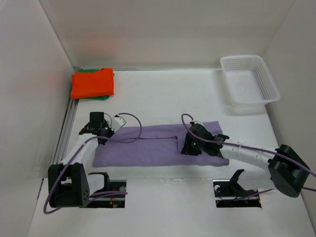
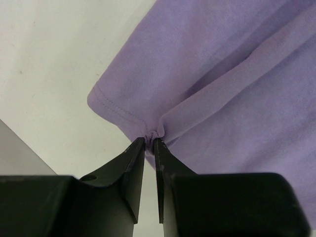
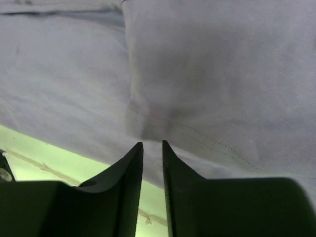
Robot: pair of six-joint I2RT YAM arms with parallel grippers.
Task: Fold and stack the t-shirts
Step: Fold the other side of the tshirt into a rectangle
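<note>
The lavender t-shirt [image 1: 143,148] lies spread across the middle of the table, with its right part folded over. My left gripper [image 1: 102,136] is at its left edge. In the left wrist view the left gripper [image 2: 149,139] is slightly open at a puckered bit of the shirt's hem [image 2: 153,132]. My right gripper [image 1: 187,147] hovers over the folded right part. Seen from the right wrist, the right gripper [image 3: 152,144] has its jaws slightly apart, with a creased hem [image 3: 153,123] just beyond the tips. The orange t-shirt [image 1: 93,83] lies folded on the green t-shirt [image 1: 101,98] at the back left.
A white mesh basket [image 1: 245,59] stands at the back right near the wall. White walls close in the table at the left, back and right. A metal rail [image 1: 66,123] runs along the left edge.
</note>
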